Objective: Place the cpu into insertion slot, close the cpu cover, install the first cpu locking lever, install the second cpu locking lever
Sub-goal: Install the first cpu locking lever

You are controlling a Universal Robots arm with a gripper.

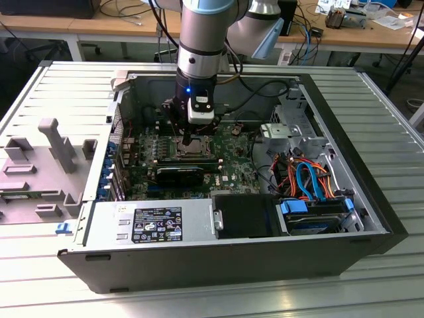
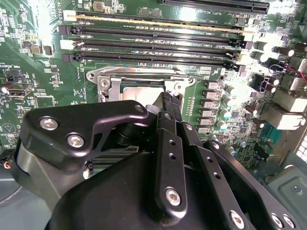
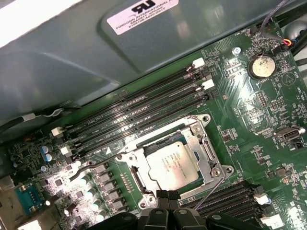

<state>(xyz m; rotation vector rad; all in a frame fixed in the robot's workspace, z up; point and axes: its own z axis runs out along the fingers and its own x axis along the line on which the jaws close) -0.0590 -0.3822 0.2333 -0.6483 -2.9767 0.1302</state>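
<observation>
The cpu (image 3: 171, 165), a flat silver-grey square, lies in the insertion slot (image 3: 144, 188) on the green motherboard. The silver cpu cover (image 3: 204, 154) lies flat around the chip as a frame. A thin wire locking lever (image 3: 213, 189) slants away from the socket's side, and it looks unlatched. My gripper (image 3: 167, 194) hovers just off the socket's edge, its black fingertips pressed together with nothing between them. In the second wrist view the gripper (image 2: 168, 97) covers much of the cpu (image 2: 139, 89). In the exterior view the gripper (image 1: 189, 140) stands over the insertion slot (image 1: 191, 150) inside the open computer case.
Long black memory slots (image 3: 139, 111) run beside the socket. A power supply box (image 1: 149, 222) sits at the case's near side, and blue and orange cables (image 1: 308, 179) and drives at the exterior view's right. A grey fixture (image 1: 40, 165) lies outside the case on the left.
</observation>
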